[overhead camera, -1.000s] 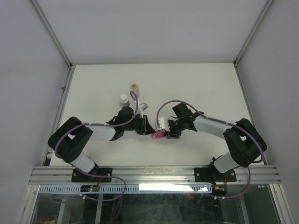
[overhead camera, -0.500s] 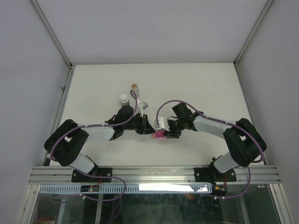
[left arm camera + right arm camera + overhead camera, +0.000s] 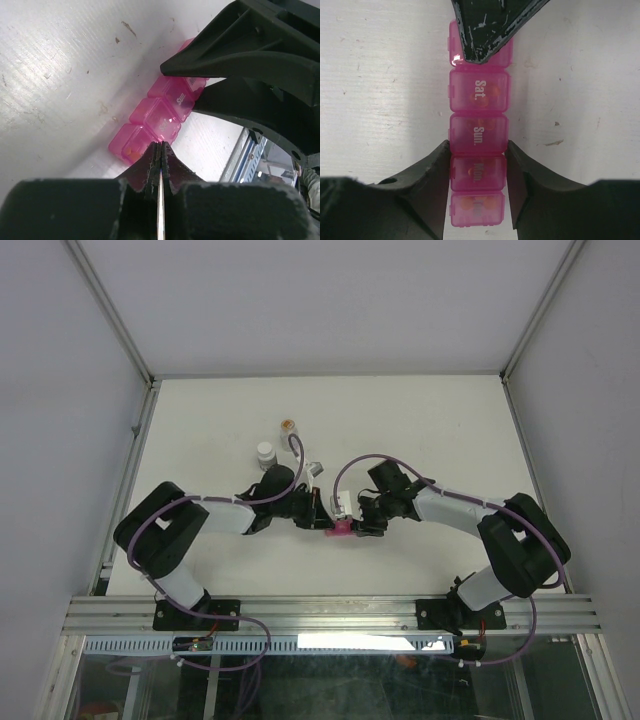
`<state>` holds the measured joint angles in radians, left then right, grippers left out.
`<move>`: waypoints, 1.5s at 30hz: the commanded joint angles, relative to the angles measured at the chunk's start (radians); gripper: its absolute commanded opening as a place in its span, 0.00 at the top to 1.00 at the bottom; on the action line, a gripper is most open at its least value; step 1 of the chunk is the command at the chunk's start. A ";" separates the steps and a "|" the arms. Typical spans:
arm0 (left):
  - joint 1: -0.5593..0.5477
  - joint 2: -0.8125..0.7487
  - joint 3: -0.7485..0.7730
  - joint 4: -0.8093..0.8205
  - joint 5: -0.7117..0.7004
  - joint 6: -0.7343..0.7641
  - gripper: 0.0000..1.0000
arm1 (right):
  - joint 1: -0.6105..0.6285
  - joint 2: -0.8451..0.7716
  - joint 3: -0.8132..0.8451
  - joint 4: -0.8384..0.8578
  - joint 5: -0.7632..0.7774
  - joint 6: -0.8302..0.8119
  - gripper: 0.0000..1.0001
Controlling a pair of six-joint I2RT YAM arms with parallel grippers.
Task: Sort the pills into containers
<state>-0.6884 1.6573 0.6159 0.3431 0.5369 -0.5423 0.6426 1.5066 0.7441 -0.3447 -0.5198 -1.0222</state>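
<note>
The containers are one pink translucent pill-organiser strip lying flat on the white table, lids up, marked Sat., Sun., Mon. Orange pills show through the lids. My right gripper is shut on the strip, its fingers pressed against both long sides at the Sun.–Mon. boxes. My left gripper is shut with nothing between its jaws, and its tip rests over the strip's far end box. In the top view the strip sits between the left gripper and the right gripper.
A white-capped white bottle and a small clear bottle with orange contents stand behind the left arm. The small grey object near them is my left wrist camera. White walls enclose the table on three sides.
The left arm has moved only slightly and its jaws have closed. The right gripper and the strip have stayed put.
</note>
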 commanded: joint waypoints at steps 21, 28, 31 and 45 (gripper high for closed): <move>-0.007 -0.811 -0.376 0.021 -0.402 -0.044 0.32 | -0.066 -0.002 0.041 -0.012 -0.021 0.096 0.56; -0.007 -0.865 -0.344 -0.037 -0.391 -0.044 0.01 | -0.176 0.013 0.083 0.060 0.110 0.279 0.56; -0.008 -0.888 -0.317 -0.062 -0.393 -0.053 0.01 | -0.230 0.040 0.098 0.119 0.249 0.387 0.55; 0.056 -0.841 0.135 -0.224 -0.362 0.002 0.01 | -0.486 -0.322 0.153 0.105 0.260 0.446 0.00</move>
<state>-0.6621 0.8360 0.5426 0.1333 0.1371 -0.5690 0.2352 1.4509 0.8486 -0.2684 -0.2443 -0.5869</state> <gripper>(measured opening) 0.990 0.993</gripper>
